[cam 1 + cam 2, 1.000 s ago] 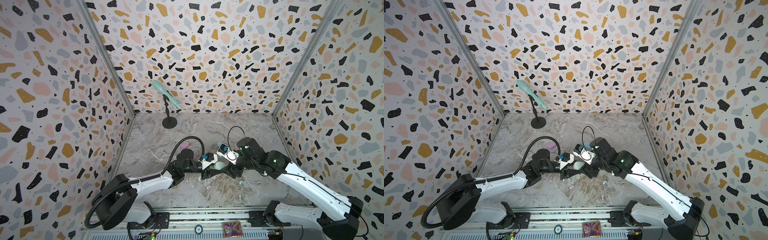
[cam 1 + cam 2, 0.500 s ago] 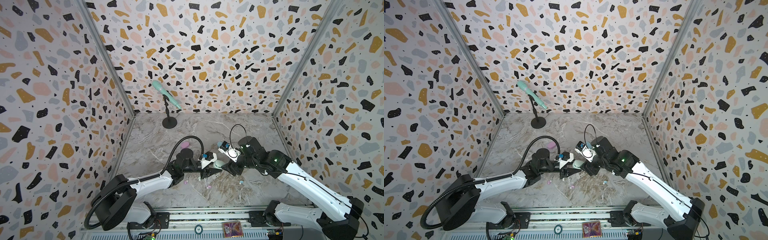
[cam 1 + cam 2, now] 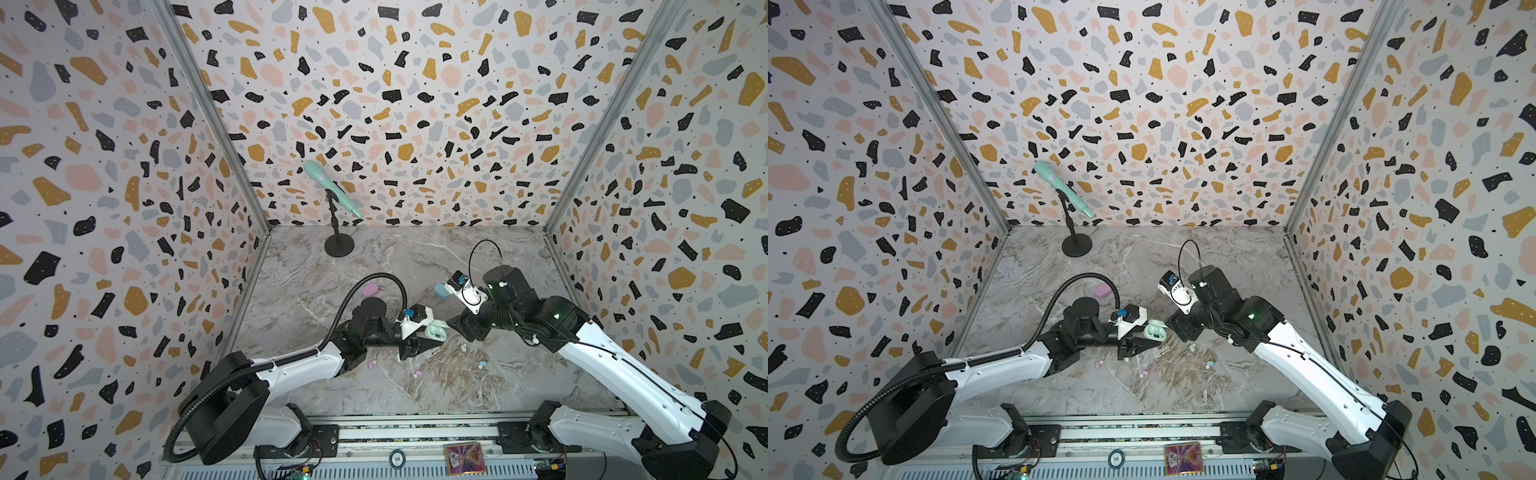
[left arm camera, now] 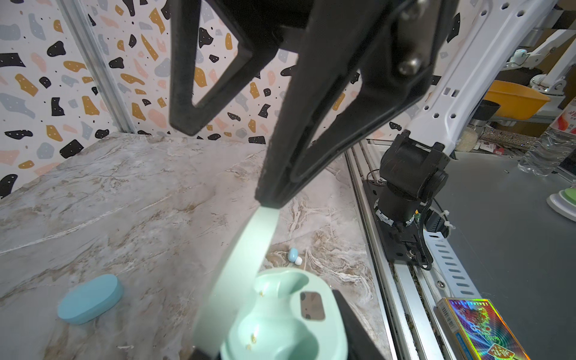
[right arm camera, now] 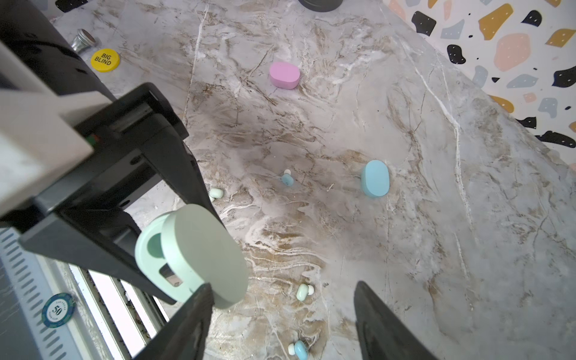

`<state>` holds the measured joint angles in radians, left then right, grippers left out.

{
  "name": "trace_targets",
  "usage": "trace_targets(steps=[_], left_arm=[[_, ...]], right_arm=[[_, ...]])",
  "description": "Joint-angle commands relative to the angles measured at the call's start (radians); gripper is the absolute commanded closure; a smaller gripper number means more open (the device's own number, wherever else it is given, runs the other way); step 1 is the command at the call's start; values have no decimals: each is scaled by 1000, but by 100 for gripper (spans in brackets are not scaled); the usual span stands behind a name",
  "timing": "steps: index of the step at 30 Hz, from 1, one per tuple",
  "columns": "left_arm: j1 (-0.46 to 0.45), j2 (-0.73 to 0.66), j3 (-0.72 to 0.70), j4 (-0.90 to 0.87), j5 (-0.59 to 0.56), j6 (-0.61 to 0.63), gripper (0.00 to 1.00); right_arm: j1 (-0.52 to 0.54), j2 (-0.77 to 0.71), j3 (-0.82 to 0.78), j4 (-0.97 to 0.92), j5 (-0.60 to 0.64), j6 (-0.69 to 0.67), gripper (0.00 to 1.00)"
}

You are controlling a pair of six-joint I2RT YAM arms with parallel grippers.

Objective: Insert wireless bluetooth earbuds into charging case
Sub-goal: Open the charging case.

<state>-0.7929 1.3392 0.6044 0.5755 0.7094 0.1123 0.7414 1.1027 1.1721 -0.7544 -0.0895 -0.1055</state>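
The left end effector (image 3: 428, 338) was pinched on the open mint charging case (image 5: 199, 249). The right end effector (image 5: 282, 286) stood spread and empty, one finger close by the lid. In a top view, a mint earbud (image 3: 462, 347) lay loose on the tabletop (image 3: 374, 257) at about 4 o'clock from the case. So small and round a bud could squirt from the closing fingers. A knock on the lid might twist the case in its grip.

Bright, even, diffuse light fills both top views, leaving only faint soft shadows on the grey-brown marbled tabletop (image 3: 374, 266), whereas the wrist views bow strongly at their edges, the mint-green oval plastic case (image 4: 280, 327) blurs close to the lens, and a broad dim shadow darkens the marble in the right wrist view.
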Motion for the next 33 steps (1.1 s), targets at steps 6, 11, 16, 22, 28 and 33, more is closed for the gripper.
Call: trace_targets(steps=[6,11,16,22,28,33], left_arm=[[-12,-36,6,83,58,5,70],[-12,-30,9,80,55,6,70],[-11,-30,13,73,53,8,70],[-11,-34,18,61,52,12,71],[-11,-46,18,51,52,14,71],[-11,-56,12,32,53,26,71]], right_arm=[[-13,-36,32,17,-69,12,20],[-13,-65,31,-2,-157,-8,18],[-4,-79,8,-14,-220,-26,17],[49,-66,-23,-5,-169,-37,16],[45,-42,-29,12,-80,-23,16],[-28,-19,-3,26,-110,-18,18]])
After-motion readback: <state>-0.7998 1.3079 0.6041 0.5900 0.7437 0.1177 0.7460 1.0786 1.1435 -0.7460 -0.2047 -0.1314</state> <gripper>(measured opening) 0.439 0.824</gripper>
